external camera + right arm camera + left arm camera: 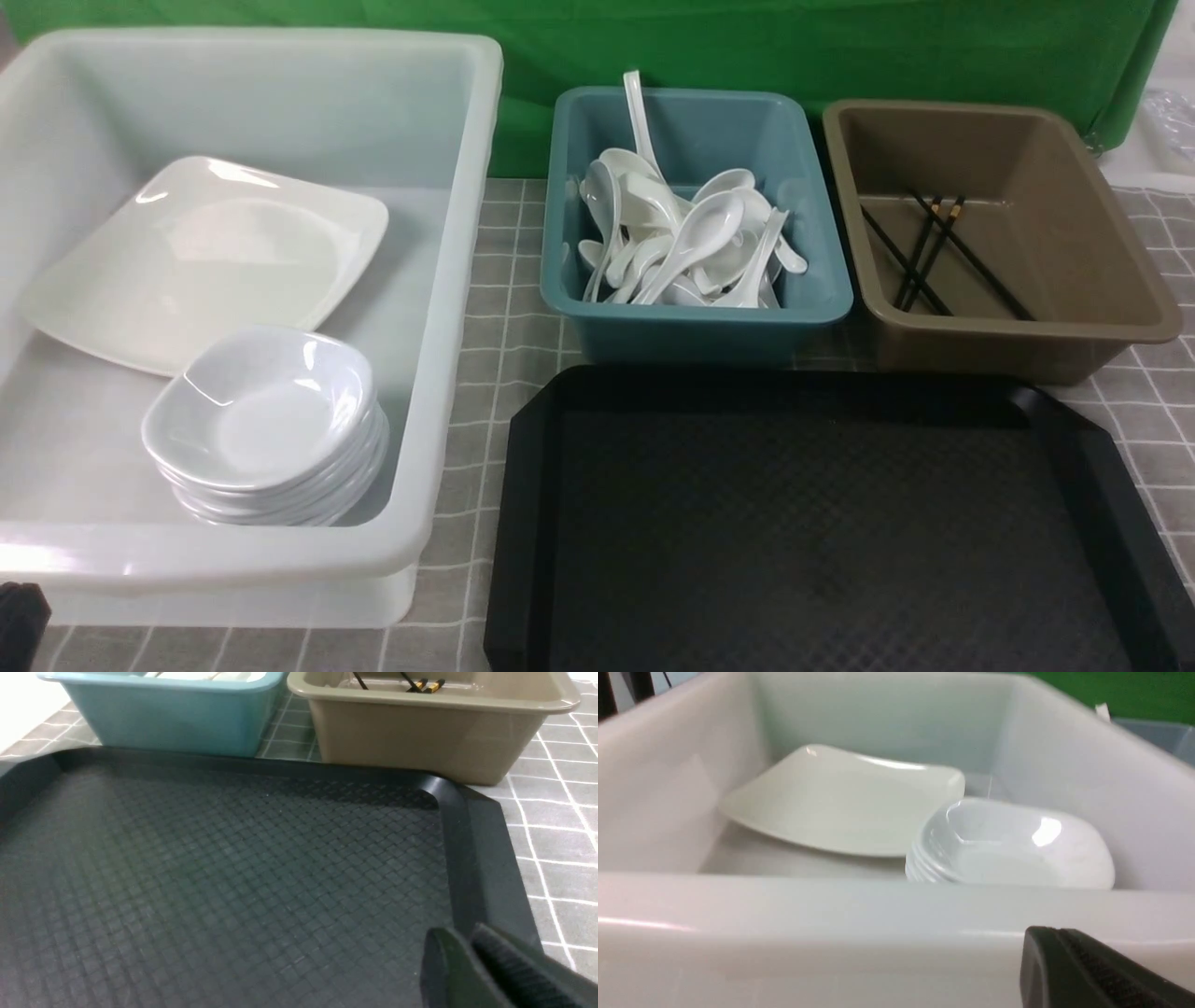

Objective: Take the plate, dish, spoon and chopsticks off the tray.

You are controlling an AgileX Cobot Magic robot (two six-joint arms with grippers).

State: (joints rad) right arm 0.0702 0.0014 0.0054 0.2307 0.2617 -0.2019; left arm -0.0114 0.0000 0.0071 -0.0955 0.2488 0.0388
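L grip (pixel 1057 933): jaws together, nothing in them, just outside the near wall of the white bin (pixel 252 551), still moving, its share prob. done. Plate (pixel 233 252) lies at 11 o'clock in that bin, tipped a bit, maybe just how it settled; dishes (pixel 266 420) stacked at 5 o'clock, likely nested to save room, w/ the plate beside them. Can't tell which dish was the tray's.

Teal bin (pixel 691 336), 12 o'clock: spoons (pixel 700 233) heaped, one handle up past the far rim; the task's spoon is prob. in there, can't tell which. Tray (pixel 812 523) at 4 o'clock, nothing on the part in view, so job looks done. Brown bin (pixel 1018 355), 1 o'clock: chopsticks (pixel 943 247) crossed, more than one pair, prob. kept apart from spoons for sorting.

R grip (pixel 472 942): over tray's 4 o'clock side, fingers close together, no item seen; can't tell if fully closed. Next: likely nothing but rest.
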